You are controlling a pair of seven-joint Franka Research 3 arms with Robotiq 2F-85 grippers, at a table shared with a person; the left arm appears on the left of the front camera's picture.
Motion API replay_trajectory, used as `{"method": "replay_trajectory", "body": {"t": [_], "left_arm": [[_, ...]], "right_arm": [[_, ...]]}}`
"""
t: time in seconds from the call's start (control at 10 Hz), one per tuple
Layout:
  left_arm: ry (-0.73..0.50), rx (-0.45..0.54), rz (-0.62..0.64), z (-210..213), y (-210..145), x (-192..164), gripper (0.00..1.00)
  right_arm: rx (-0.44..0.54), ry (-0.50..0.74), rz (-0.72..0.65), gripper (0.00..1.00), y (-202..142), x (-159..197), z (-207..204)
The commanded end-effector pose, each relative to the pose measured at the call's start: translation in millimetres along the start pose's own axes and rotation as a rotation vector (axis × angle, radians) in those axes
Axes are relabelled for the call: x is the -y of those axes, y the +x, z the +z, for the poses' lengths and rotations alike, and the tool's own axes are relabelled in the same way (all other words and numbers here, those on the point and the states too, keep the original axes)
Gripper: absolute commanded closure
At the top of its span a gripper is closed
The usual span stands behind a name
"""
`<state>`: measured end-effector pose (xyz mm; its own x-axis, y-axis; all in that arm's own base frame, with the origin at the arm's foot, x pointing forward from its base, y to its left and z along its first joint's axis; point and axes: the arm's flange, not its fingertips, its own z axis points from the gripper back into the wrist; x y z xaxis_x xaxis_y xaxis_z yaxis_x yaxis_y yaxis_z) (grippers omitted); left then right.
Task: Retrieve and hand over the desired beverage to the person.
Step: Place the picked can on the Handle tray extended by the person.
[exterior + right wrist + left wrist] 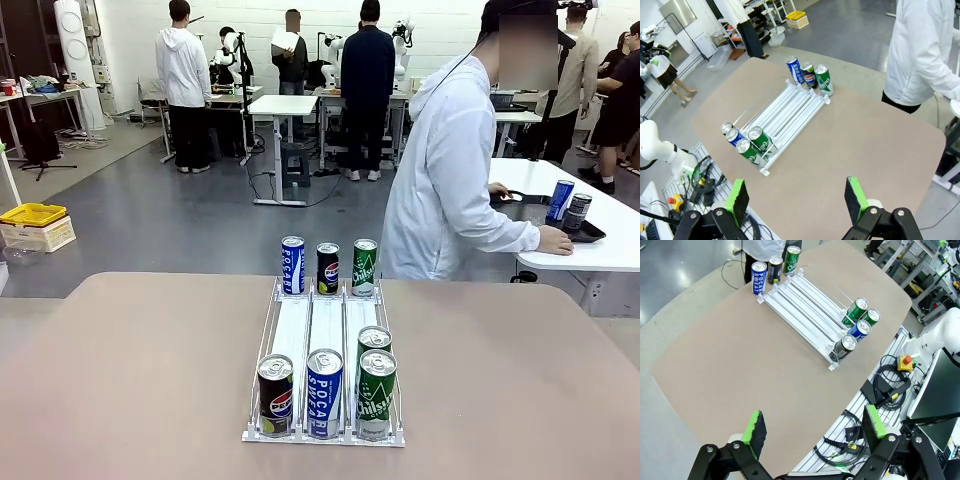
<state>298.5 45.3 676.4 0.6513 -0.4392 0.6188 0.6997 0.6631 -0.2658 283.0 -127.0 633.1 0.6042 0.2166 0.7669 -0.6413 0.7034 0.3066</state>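
1. The left hand (pixel 812 427) hangs above the near counter (pixel 130 370) edge, fingers spread apart, holding nothing.
2. Seven cans stand at the white rack (pixel 325 335): three far, four near.
3. The right hand (pixel 797 197) gapes empty.
4. The person (pixel 450 180) stands far right, turned away.

1. The left gripper (pixel 812 432) hangs high above the table with its jaws spread wide and nothing between the green pads (pixel 755 432).
2. The right gripper (pixel 796 200) hangs equally high, its jaws also wide apart and empty, with its green pads (pixel 856 197) facing each other.
3. Both wrists tilt so that the fingers point down and across the tabletop.
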Motion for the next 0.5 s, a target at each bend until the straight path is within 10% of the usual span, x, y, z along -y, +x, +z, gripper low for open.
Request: {"method": "replay_trajectory", "body": {"t": [0.0,0.4], "left_arm": [[-0.001,-0.005,-0.011,1.1,-0.8,-0.1,0.00],[-0.001,-0.005,-0.011,1.1,-0.8,-0.1,0.00]], "right_arm": [[0.027,0.033,0.009,0.00,3.4,-0.1,-0.1],[0.027,0.033,0.009,0.00,3.4,-0.1,-0.1]]}}
